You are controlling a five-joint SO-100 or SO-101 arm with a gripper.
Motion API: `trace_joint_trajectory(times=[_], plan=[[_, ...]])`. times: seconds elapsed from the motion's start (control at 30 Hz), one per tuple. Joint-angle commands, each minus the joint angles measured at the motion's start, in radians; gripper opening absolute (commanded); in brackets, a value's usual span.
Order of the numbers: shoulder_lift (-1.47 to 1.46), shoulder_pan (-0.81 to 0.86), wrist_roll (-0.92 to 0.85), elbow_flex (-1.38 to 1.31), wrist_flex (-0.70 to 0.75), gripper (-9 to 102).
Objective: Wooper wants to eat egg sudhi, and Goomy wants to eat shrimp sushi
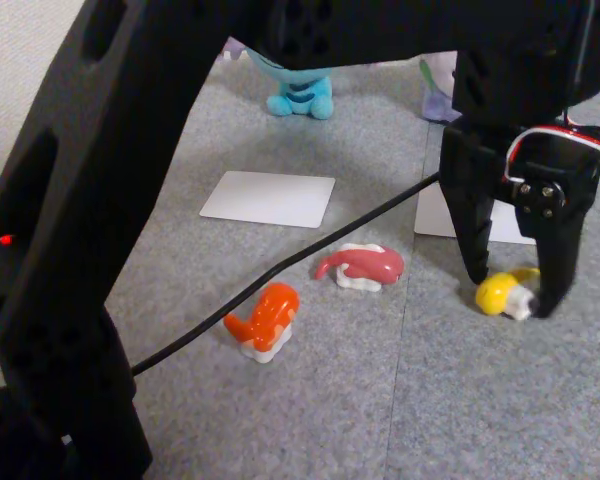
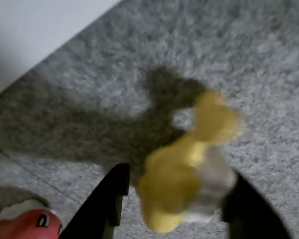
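The egg sushi (image 1: 502,293), a yellow topping on white rice, lies on the grey carpet at the right. My black gripper (image 1: 510,302) reaches down over it, open, one finger close on each side. In the wrist view the egg sushi (image 2: 182,179) is blurred and nearly fills the gap of the gripper (image 2: 177,201); it touches the right finger and a thin gap shows at the left one. The orange shrimp sushi (image 1: 265,318) with a tail sits at the lower middle. Blue Wooper (image 1: 300,95) and pale lilac Goomy (image 1: 438,95) sit at the back, mostly hidden by the arm.
A pink-red sushi piece (image 1: 360,266) lies between the orange and yellow ones, and its edge shows in the wrist view (image 2: 32,224). A white card (image 1: 268,198) lies before Wooper, another (image 1: 435,215) before Goomy. A black cable (image 1: 310,270) crosses the carpet. The arm's base stands at the left.
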Motion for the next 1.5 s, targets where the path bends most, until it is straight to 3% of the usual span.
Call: trace_joint_trajectory(times=[0.0,0.13,0.33,0.73,1.13,1.47], plan=[[0.014,0.003,0.011,-0.028,-0.028,15],[0.012,0.003,0.015,-0.028,-0.028,14],[0.026,0.0,0.018,-0.028,-0.021,3],[0.265,-0.1,0.069,-0.038,0.141,3],[0.518,-0.471,0.244,-0.038,0.287,3],[0.422,-0.729,0.31,-0.029,0.202,3]])
